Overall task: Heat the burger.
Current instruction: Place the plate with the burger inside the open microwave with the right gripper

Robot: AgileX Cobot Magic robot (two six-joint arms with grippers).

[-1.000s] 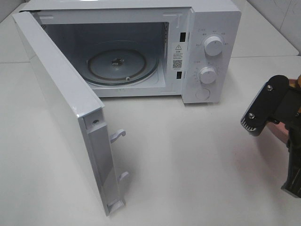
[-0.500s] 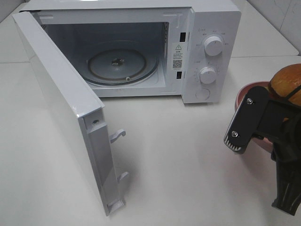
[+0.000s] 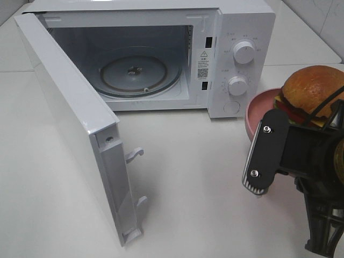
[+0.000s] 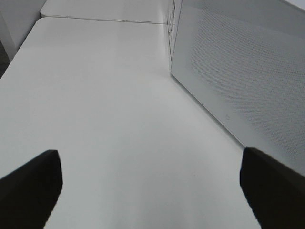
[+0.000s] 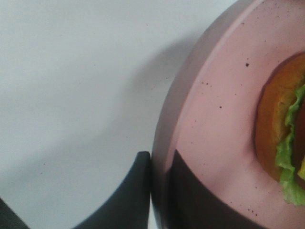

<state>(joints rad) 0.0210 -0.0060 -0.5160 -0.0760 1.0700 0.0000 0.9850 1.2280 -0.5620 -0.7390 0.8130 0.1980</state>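
Standing there, I saw the right gripper point(image 5: 158, 191) with its fingers pinched on the rim of the pink plate point(image 3: 258, 110). The burger point(image 3: 312, 88) sat on that plate, off to the right of the microwave point(image 3: 236, 32) and level with its knobs. The shadow under the plate suggested it hung clear of the table point(image 3: 204, 177). The door point(image 3: 64, 113) stood swung wide and the glass turntable point(image 3: 140, 75) lay bare inside, so I took the step in hand to be loading the plate into the oven. The left gripper point(image 4: 150, 186) hovered over bare table beside the door, its fingers spread and holding nothing (it would be handy for shutting the door later). The next move, I reckoned, called for sweeping the plate leftward past the control panel, keeping it level, then lowering it onto the turntable.
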